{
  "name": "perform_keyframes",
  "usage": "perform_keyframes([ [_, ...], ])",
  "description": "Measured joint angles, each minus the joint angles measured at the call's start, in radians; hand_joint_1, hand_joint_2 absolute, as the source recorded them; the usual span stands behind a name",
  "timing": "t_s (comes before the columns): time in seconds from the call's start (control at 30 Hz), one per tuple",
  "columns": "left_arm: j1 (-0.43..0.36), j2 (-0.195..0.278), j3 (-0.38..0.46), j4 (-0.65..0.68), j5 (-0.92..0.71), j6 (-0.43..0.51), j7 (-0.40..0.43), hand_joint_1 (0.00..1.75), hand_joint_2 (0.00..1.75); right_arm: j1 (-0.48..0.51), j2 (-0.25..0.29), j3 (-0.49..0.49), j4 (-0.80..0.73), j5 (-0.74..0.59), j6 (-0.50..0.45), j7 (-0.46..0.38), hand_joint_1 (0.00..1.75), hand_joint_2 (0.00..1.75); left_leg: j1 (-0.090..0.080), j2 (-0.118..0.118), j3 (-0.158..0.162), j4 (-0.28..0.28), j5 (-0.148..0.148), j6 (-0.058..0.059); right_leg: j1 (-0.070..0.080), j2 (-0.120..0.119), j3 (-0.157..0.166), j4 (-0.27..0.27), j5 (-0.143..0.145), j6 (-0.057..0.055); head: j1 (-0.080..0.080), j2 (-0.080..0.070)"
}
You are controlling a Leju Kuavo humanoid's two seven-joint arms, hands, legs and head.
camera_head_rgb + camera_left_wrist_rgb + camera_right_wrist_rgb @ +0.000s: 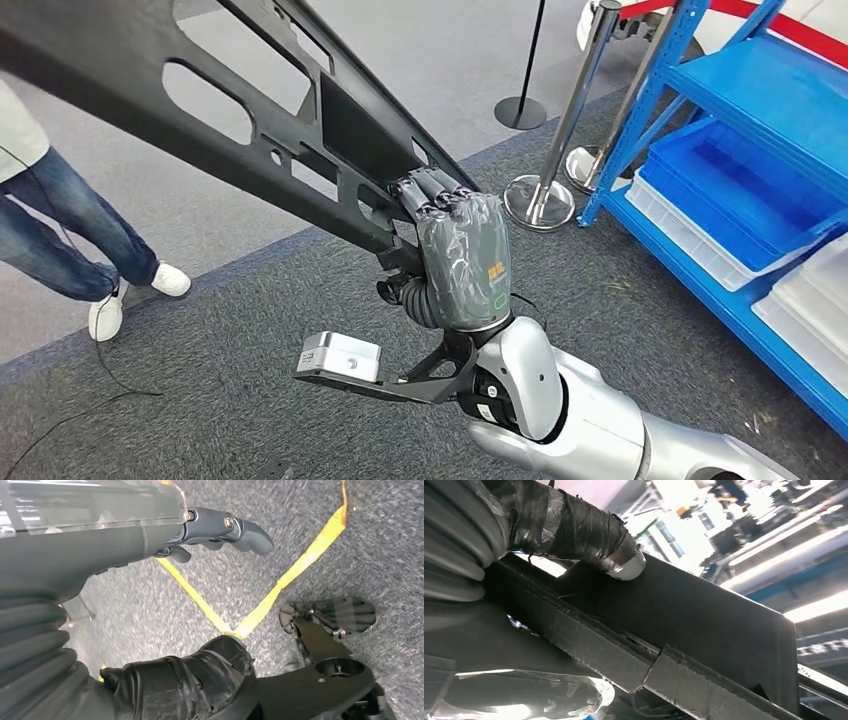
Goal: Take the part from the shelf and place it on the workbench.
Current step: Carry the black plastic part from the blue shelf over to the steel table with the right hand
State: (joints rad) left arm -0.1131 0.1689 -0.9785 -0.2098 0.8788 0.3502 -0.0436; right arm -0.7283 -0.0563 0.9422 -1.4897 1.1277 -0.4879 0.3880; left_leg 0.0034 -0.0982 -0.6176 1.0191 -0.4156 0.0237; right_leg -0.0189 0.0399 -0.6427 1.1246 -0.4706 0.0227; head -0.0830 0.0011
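The right hand (462, 262) is showing at the centre of the head view, its fingers (432, 196) wrapping over the upper edge of the part (250, 110), a long dark panel with cut-out slots that is running from the upper left of the frame down to the hand; the part is being held up in the air above the grey carpet (250, 340), well apart from the blue shelf (740, 130) at the right edge; in the right wrist view the taped thumb (574, 530) is pressing against the panel's flat face (704, 625). The left hand (150, 545) is appearing in the left wrist view over floor marked with yellow tape (300, 565); its fingers (230, 530) are stretching out with nothing between them, so it is probably loose and spread, though much of it is hidden. A person's legs (70, 235) are standing at the left of the head view; two chrome stanchions (560, 150) are standing near the shelf.
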Motion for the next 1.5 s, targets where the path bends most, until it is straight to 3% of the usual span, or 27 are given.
perform_keyframes([
  [0.07, -0.001, 0.000, 0.000, 0.000, 0.000, 0.001, -0.001, 0.00, 1.75, 0.000, -0.002, 0.000, -0.003, 0.001, 0.000, 0.000, 1.75, 1.75, 0.001, -0.021, -0.011, 0.013, -0.006, -0.011, -0.002, 0.024, 0.027, -0.062, 0.016, -0.004, -0.001, 0.000],
  [0.13, 0.001, 0.001, 0.000, 0.000, 0.000, 0.001, -0.002, 0.00, 1.75, -0.001, -0.003, -0.001, -0.005, 0.001, 0.001, 0.000, 1.75, 1.75, 0.003, -0.037, -0.021, 0.013, -0.004, -0.021, 0.000, 0.010, 0.030, -0.065, 0.016, -0.014, -0.001, 0.000],
  [0.2, 0.004, 0.000, 0.000, 0.000, -0.002, 0.000, -0.001, 0.00, 1.75, -0.002, -0.003, -0.001, -0.007, 0.002, 0.001, 0.000, 1.75, 1.75, 0.003, -0.006, -0.032, 0.031, -0.014, -0.031, -0.002, -0.011, 0.037, -0.073, 0.019, -0.027, -0.005, 0.000],
  [0.27, 0.001, -0.002, 0.000, 0.000, -0.005, -0.002, 0.000, 0.00, 1.75, -0.004, -0.003, -0.002, -0.010, 0.005, 0.002, 0.000, 1.75, 1.75, 0.002, 0.056, -0.069, 0.108, -0.052, -0.040, -0.001, -0.032, 0.044, -0.079, 0.020, -0.036, -0.010, 0.000],
  [0.3, -0.002, -0.002, 0.000, 0.000, -0.006, -0.002, 0.000, 0.00, 1.75, -0.005, -0.003, -0.002, -0.011, 0.006, 0.002, 0.000, 1.75, 1.75, 0.003, 0.076, -0.103, 0.170, -0.079, -0.044, 0.001, -0.045, 0.045, -0.080, 0.018, -0.039, -0.013, 0.000],
  [0.37, -0.006, -0.002, 0.000, 0.000, -0.006, -0.002, 0.000, 0.00, 1.75, -0.003, -0.004, -0.003, -0.011, 0.007, 0.004, 0.000, 1.75, 1.75, 0.008, 0.089, -0.156, 0.263, -0.105, -0.048, 0.002, -0.072, 0.047, -0.080, 0.014, -0.042, -0.013, 0.000],
  [0.4, -0.007, -0.003, 0.000, 0.000, -0.007, -0.002, 0.000, 0.00, 1.75, -0.002, -0.004, -0.003, -0.011, 0.007, 0.005, 0.001, 1.75, 1.75, 0.009, 0.092, -0.163, 0.271, -0.097, -0.049, 0.003, -0.086, 0.048, -0.080, 0.011, -0.041, -0.014, 0.000],
  [0.43, -0.006, -0.002, 0.000, 0.000, -0.007, -0.002, 0.000, 0.00, 1.75, -0.002, -0.004, -0.003, -0.011, 0.007, 0.007, 0.001, 1.75, 1.75, 0.009, 0.097, -0.145, 0.233, -0.069, -0.048, 0.003, -0.098, 0.051, -0.080, 0.008, -0.040, -0.014, 0.000],
  [0.5, -0.008, -0.001, 0.000, 0.000, -0.009, -0.002, 0.000, 0.00, 1.75, -0.005, -0.004, -0.003, -0.011, 0.008, 0.010, 0.003, 1.75, 1.75, 0.003, 0.130, -0.074, 0.099, -0.009, -0.042, 0.005, -0.120, 0.061, -0.080, 0.001, -0.033, -0.014, 0.000],
  [0.57, -0.013, 0.000, 0.000, 0.000, -0.009, -0.003, 0.001, 0.00, 1.75, -0.008, -0.004, -0.005, -0.011, 0.010, 0.012, 0.008, 1.75, 1.75, -0.007, 0.157, -0.029, 0.015, 0.013, -0.030, 0.009, -0.139, 0.069, -0.082, -0.006, -0.024, -0.012, 0.000],
  [0.67, -0.012, 0.003, 0.000, 0.000, -0.009, -0.006, 0.002, 0.00, 1.75, -0.011, -0.004, -0.009, -0.011, 0.013, 0.014, 0.013, 1.75, 1.75, -0.010, 0.130, -0.024, 0.000, 0.012, -0.014, 0.011, -0.160, 0.078, -0.088, -0.013, -0.007, -0.011, 0.000],
  [0.73, -0.008, 0.005, 0.000, 0.000, -0.008, -0.007, 0.001, 0.00, 1.75, -0.013, -0.003, -0.009, -0.011, 0.017, 0.016, 0.013, 1.75, 1.75, -0.005, 0.109, -0.014, -0.011, 0.015, -0.001, 0.009, -0.120, 0.069, -0.056, -0.038, 0.001, -0.008, 0.000],
  [0.8, -0.008, 0.005, 0.000, 0.000, -0.004, -0.009, 0.000, 0.00, 1.75, -0.014, -0.003, -0.011, -0.011, 0.022, 0.018, 0.014, 1.75, 1.75, -0.003, 0.089, -0.009, -0.015, 0.016, 0.009, 0.009, -0.061, 0.016, 0.056, -0.092, 0.001, -0.002, 0.000],
  [0.87, -0.009, 0.005, 0.000, 0.000, 0.001, -0.011, -0.002, 0.00, 1.75, -0.011, -0.004, -0.011, -0.011, 0.024, 0.018, 0.015, 1.75, 1.75, -0.004, 0.062, -0.009, -0.014, 0.015, 0.014, 0.010, -0.041, -0.054, 0.176, -0.128, 0.000, 0.000, 0.000],
  [0.9, -0.008, 0.005, 0.000, 0.000, 0.003, -0.012, -0.003, 0.00, 1.75, -0.009, -0.004, -0.011, -0.010, 0.024, 0.018, 0.016, 1.75, 1.75, -0.005, 0.047, -0.009, -0.012, 0.013, 0.015, 0.010, -0.039, -0.071, 0.194, -0.120, -0.001, 0.000, 0.000],
  [0.93, -0.007, 0.005, 0.000, 0.000, 0.006, -0.014, -0.004, 0.00, 1.75, -0.010, -0.004, -0.011, -0.010, 0.024, 0.018, 0.016, 1.75, 1.75, -0.004, 0.032, -0.009, -0.009, 0.012, 0.014, 0.009, -0.037, -0.069, 0.172, -0.093, -0.002, 0.001, 0.000],
  [0.97, -0.005, 0.005, 0.000, 0.000, 0.008, -0.017, -0.004, 0.00, 1.75, -0.012, -0.003, -0.011, -0.009, 0.024, 0.017, 0.015, 1.75, 1.75, -0.003, 0.016, -0.008, -0.004, 0.009, 0.012, 0.007, -0.030, -0.050, 0.115, -0.052, -0.003, 0.001, 0.000],
  [1.03, -0.005, 0.005, 0.000, 0.000, 0.010, -0.022, -0.006, 0.00, 1.75, -0.017, 0.000, -0.011, -0.006, 0.024, 0.014, 0.012, 1.75, 1.75, -0.001, -0.012, -0.014, 0.009, 0.001, 0.003, 0.001, 0.010, 0.003, -0.012, 0.007, -0.005, 0.000, 0.000],
  [1.1, -0.006, 0.007, 0.000, 0.000, 0.011, -0.024, -0.007, 0.00, 1.75, -0.022, 0.005, -0.011, -0.001, 0.024, 0.011, 0.012, 1.75, 1.75, 0.002, -0.036, -0.024, 0.017, -0.002, -0.010, 0.000, 0.035, 0.027, -0.064, 0.017, -0.006, 0.000, 0.000],
  [1.17, -0.003, 0.009, 0.000, 0.000, 0.011, -0.025, -0.007, 0.00, 1.75, -0.026, 0.011, -0.011, 0.005, 0.023, 0.008, 0.012, 1.75, 1.75, 0.007, -0.055, -0.032, 0.015, 0.001, -0.023, 0.003, 0.016, 0.032, -0.071, 0.018, -0.014, 0.000, 0.000],
  [1.2, 0.001, 0.010, 0.000, 0.000, 0.011, -0.025, -0.007, 0.00, 1.75, -0.028, 0.016, -0.011, 0.009, 0.022, 0.008, 0.012, 1.75, 1.75, 0.007, -0.043, -0.035, 0.018, 0.000, -0.028, 0.004, 0.004, 0.036, -0.076, 0.020, -0.020, -0.001, 0.000],
  [1.23, 0.003, 0.010, 0.000, 0.000, 0.011, -0.026, -0.007, 0.00, 1.75, -0.031, 0.020, -0.011, 0.012, 0.021, 0.007, 0.012, 1.75, 1.75, 0.006, -0.016, -0.043, 0.035, -0.009, -0.032, 0.003, -0.008, 0.041, -0.081, 0.022, -0.026, -0.004, 0.000],
  [1.3, 0.003, 0.011, -0.001, 0.000, 0.011, -0.027, -0.006, 0.00, 1.75, -0.035, 0.026, -0.011, 0.015, 0.019, 0.004, 0.012, 1.75, 1.75, 0.004, 0.056, -0.084, 0.116, -0.048, -0.040, 0.005, -0.032, 0.049, -0.089, 0.022, -0.035, -0.010, 0.000],
  [1.37, 0.000, 0.012, -0.001, 0.000, 0.011, -0.027, -0.005, 0.00, 1.75, -0.036, 0.027, -0.011, 0.019, 0.018, 0.002, 0.012, 1.75, 1.75, 0.008, 0.085, -0.144, 0.223, -0.089, -0.047, 0.008, -0.060, 0.052, -0.090, 0.018, -0.040, -0.013, 0.000],
  [1.4, -0.001, 0.013, -0.001, 0.000, 0.011, -0.027, -0.004, 0.00, 1.75, -0.035, 0.027, -0.011, 0.022, 0.018, 0.002, 0.012, 1.75, 1.75, 0.009, 0.089, -0.162, 0.251, -0.091, -0.049, 0.010, -0.074, 0.053, -0.089, 0.016, -0.041, -0.013, 0.000],
  [1.43, -0.001, 0.013, -0.001, 0.000, 0.011, -0.027, -0.003, 0.00, 1.75, -0.035, 0.027, -0.011, 0.024, 0.018, 0.002, 0.012, 1.75, 1.75, 0.010, 0.092, -0.163, 0.247, -0.077, -0.049, 0.010, -0.089, 0.055, -0.089, 0.013, -0.041, -0.013, 0.000],
  [1.5, 0.001, 0.014, -0.001, 0.000, 0.010, -0.027, 0.000, 0.00, 1.75, -0.035, 0.027, -0.011, 0.028, 0.018, 0.003, 0.012, 1.75, 1.75, 0.010, 0.107, -0.108, 0.139, -0.018, -0.047, 0.011, -0.114, 0.061, -0.088, 0.006, -0.037, -0.013, 0.000],
])
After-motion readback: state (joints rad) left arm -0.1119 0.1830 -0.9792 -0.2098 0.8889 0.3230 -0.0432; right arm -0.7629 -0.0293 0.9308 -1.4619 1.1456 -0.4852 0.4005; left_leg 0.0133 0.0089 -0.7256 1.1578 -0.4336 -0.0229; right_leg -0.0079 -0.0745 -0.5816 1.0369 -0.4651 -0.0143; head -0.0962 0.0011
